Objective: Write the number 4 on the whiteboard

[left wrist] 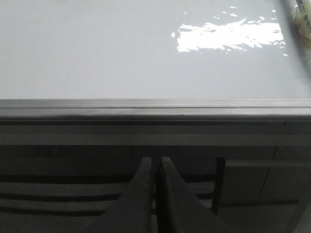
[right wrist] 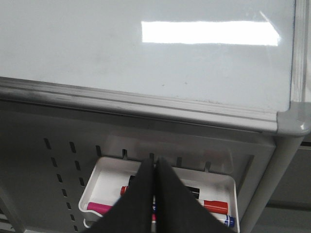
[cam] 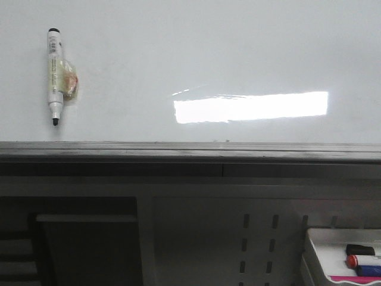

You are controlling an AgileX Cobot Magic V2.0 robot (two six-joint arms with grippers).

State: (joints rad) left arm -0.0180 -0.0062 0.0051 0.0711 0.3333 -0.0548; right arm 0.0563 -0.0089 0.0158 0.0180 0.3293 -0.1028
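Observation:
The whiteboard (cam: pixel 208 53) is large, glossy and white, with a bright rectangular reflection and a grey ledge (cam: pixel 190 152) along its lower edge. No number 4 shows on it. A white marker with a black tip (cam: pixel 55 77) is stuck upright on the board at the upper left, tip down. My left gripper (left wrist: pixel 155 161) is shut and empty, below the ledge. My right gripper (right wrist: pixel 155 161) is shut and empty, above a small white tray (right wrist: pixel 104 172). Neither gripper shows in the front view.
The white tray (cam: pixel 315 250) hangs on a slotted grey panel at the lower right and holds red, blue, pink and black markers (right wrist: pixel 216 206). The board's grey frame corner (right wrist: pixel 291 121) is at the right. A dark shelf (cam: pixel 86 238) sits below left.

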